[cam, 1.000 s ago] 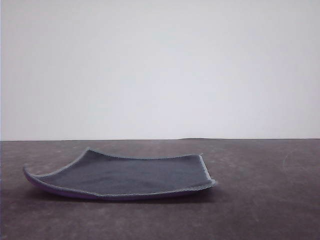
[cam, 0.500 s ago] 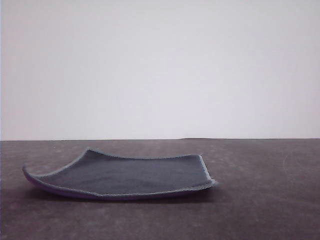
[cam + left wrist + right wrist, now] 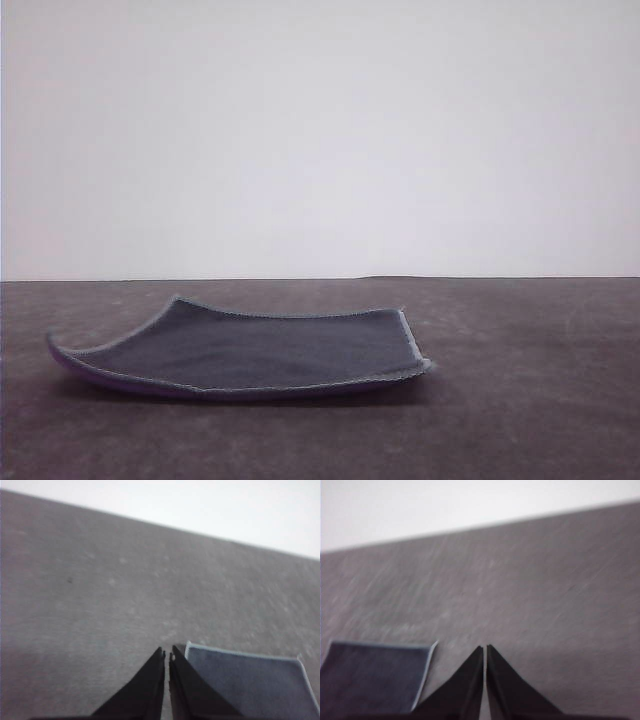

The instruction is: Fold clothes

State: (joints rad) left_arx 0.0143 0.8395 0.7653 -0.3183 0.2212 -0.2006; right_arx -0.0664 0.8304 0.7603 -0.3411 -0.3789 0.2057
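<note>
Lying unfolded on the dark table (image 3: 520, 400), grey-blue face up, purple showing beneath: small square cloth (image 3: 250, 352), left corner curled. Left gripper (image 3: 167, 656) well above the table, jaws pressed together; right gripper (image 3: 485, 650) likewise, empty. Likely light, limp, thin-edged; best pinched at the lifted corners.

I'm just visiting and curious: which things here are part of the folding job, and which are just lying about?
Part of the job:
- cloth, unfolded, grey-blue face up
- left claw, shut
- right claw, shut

Just there:
- table, bearing the cloth
- pale wall behind
</note>
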